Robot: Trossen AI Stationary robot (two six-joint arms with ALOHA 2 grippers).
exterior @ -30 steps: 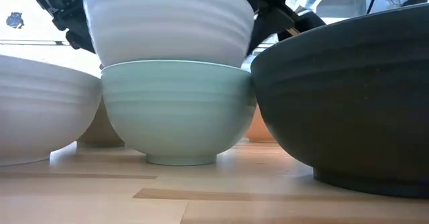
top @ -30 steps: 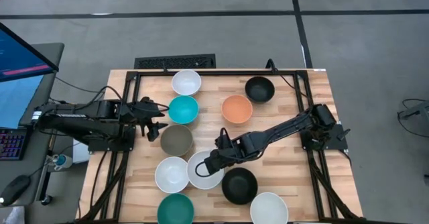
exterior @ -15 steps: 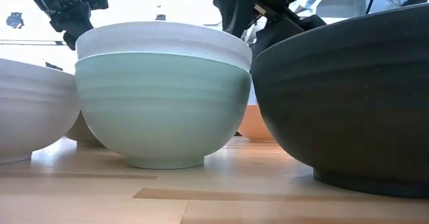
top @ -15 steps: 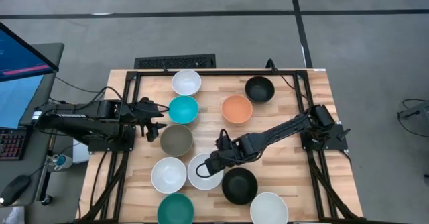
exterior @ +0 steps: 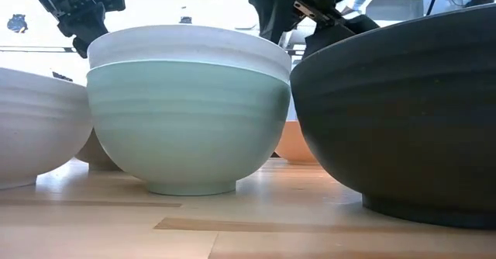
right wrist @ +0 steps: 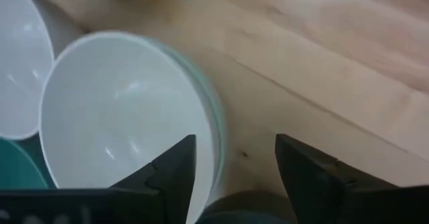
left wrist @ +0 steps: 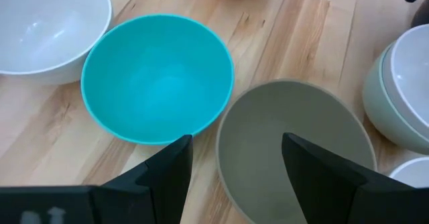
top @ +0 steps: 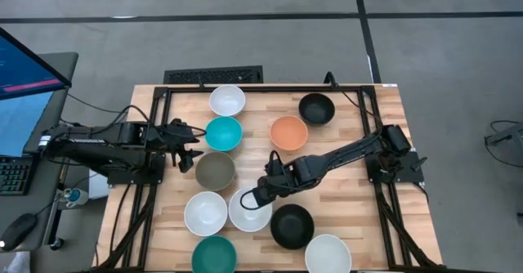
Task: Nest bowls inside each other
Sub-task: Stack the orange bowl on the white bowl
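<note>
Right end effector [top: 255,193] – open | above nested white bowl [top: 249,212] (mint beneath)

A robotics lab or test room: a wooden table [top: 343,138] in a black metal frame [top: 245,86] stands on grey floor marked with dark lines. A lit monitor [top: 24,81], keyboard [top: 16,175] and mouse [top: 18,226] sit at its left.

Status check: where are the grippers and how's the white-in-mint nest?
Right gripper open, beside the nest. White bowl seated in mint green bowl. Left gripper open, by grey-taupe bowl. Black bowl close alongside.
</note>
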